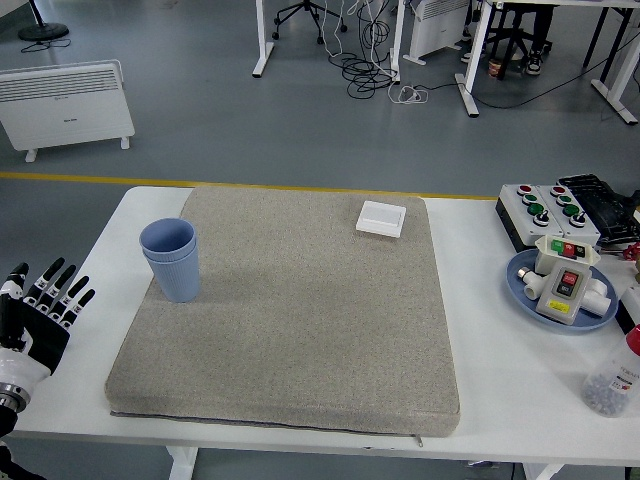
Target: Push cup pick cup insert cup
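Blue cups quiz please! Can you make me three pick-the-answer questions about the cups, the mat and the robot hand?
1. Where do the blue cups stand?
A. on the grey mat's left side
B. on the blue plate
C. on the floor

2. What colour is the small flat box at the mat's far edge?
A. red
B. white
C. green

3. How is the left hand?
A. gripping a cup
B. pressing the box
C. open, holding nothing

Answers: 1 A, they sit near the grey mat's left edge. 2 B, it looks plain white. 3 C, its fingers are spread beside the mat, apart from the cups.
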Robot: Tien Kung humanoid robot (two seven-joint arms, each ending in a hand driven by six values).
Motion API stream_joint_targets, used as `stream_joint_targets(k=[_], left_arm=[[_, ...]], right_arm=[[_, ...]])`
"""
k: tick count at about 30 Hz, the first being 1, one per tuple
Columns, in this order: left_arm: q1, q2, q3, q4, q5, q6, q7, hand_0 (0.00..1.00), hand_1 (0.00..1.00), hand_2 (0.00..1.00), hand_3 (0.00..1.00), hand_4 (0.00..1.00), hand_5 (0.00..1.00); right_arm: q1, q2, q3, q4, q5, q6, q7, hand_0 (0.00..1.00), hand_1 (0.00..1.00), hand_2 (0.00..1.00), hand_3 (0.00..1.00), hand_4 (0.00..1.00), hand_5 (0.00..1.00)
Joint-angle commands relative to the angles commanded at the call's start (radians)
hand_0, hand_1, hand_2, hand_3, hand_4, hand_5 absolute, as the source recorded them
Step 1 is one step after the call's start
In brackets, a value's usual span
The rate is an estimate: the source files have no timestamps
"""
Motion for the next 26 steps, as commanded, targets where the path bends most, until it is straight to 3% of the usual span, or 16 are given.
stream_joint_targets(k=[26], left_arm=[[0.014,-0.004,-0.017,-0.004,-0.001,0.017,-0.018,0.868,0.867,0.937,0.854,0.618,0.998]], right_arm=[[-0.002,-0.002,-0.004,0.0,-0.004,0.0,-0.001,0.674,0.585,0.586,0.575,0.096,0.544]])
